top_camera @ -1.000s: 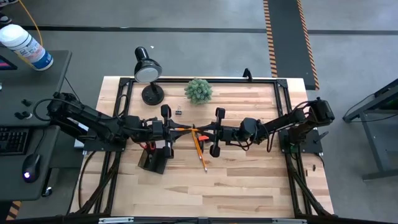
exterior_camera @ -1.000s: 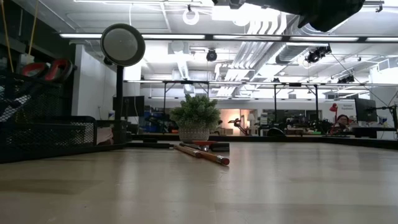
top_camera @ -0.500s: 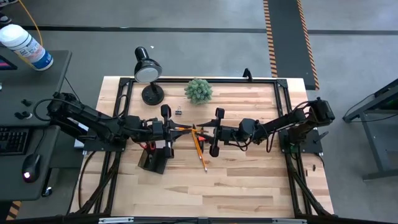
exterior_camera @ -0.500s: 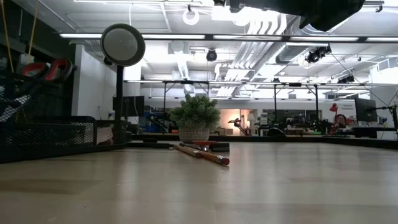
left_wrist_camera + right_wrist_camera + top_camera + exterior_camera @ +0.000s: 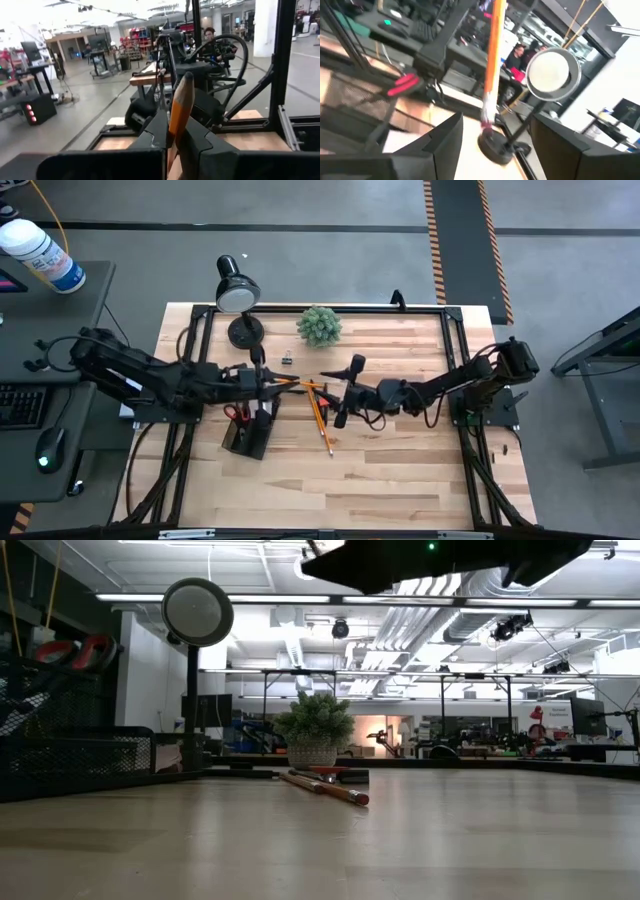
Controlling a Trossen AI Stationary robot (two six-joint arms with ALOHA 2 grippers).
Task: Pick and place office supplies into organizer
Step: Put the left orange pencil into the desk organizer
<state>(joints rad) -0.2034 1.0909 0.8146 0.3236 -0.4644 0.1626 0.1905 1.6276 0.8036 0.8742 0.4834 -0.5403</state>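
Wooden table [image 5: 400, 460], mid-handover: left gripper [image 5: 172, 142] now clamped on pencil [image 5: 181, 107] above the organizer [image 5: 245, 438]; right gripper [image 5: 345, 392] has just sprung open, releasing it.

Grey floor [image 5: 330, 270] with striped tape [image 5: 434, 240]; ceiling strip lights [image 5: 300, 602]; side desk [image 5: 40, 320] with keyboard [image 5: 18, 404]; wooden table [image 5: 400, 480].

A: What is bearing the items?
B: A pale wooden slatted table [image 5: 400, 470].

A: What is lying on it?
B: A black mesh organizer [image 5: 246, 440], a black round-based desk lamp [image 5: 240, 305], a green spiky potted plant [image 5: 319, 326], a small black binder clip [image 5: 286, 359] and two yellow-orange pencils [image 5: 320, 420].
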